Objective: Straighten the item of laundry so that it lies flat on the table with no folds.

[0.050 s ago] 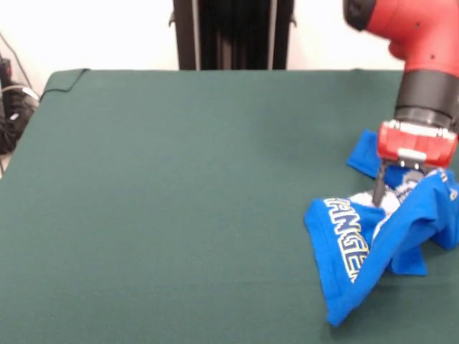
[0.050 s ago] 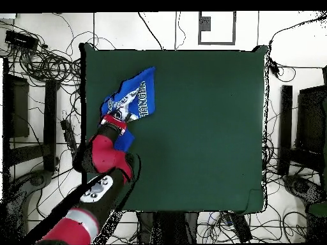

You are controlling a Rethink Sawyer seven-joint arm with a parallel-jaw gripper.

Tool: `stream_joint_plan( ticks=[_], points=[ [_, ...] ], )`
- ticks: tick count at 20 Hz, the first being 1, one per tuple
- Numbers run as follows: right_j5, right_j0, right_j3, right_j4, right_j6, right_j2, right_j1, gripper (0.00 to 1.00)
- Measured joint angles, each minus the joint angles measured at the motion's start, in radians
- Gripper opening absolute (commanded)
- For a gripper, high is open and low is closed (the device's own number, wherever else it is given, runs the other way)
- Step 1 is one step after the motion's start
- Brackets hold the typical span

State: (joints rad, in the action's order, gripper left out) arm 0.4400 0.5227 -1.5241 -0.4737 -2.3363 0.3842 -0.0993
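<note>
The item of laundry (image 1: 344,244) is a bright blue T-shirt with white lettering, bunched and folded at the right side of the green table (image 1: 179,179). Part of it is drawn up into a ridge that rises to my gripper (image 1: 398,188). My gripper comes down at a slant from the red arm and is open at the item of laundry near its top. One dark finger (image 1: 378,190) shows against the white print. From above, the shirt (image 2: 139,96) lies by the table's left edge, with my gripper (image 2: 122,116) over its lower part. A blue flap pokes out behind the wrist.
In the overhead view the table's left edge (image 2: 84,115) runs just beside the shirt, and wide green surface (image 2: 204,127) spreads to its right. Tangled cables (image 2: 45,64) lie on the floor around the table. Dark equipment (image 1: 11,100) stands off the table's left corner.
</note>
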Motion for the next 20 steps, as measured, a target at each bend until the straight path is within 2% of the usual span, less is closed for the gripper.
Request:
stream_joint_plan(
  ticks=[3, 9, 15, 20],
  points=[
    [0.071, -0.059, 0.007, 0.074, 0.000, -0.053, -0.014, 1.00],
    [0.115, -0.127, 0.020, 0.119, 0.000, -0.124, -0.028, 1.00],
    [0.081, -0.111, 0.020, 0.057, 0.000, -0.133, -0.040, 1.00],
    [-0.117, -0.029, 0.021, -0.071, 0.000, -0.056, -0.043, 1.00]
  ],
)
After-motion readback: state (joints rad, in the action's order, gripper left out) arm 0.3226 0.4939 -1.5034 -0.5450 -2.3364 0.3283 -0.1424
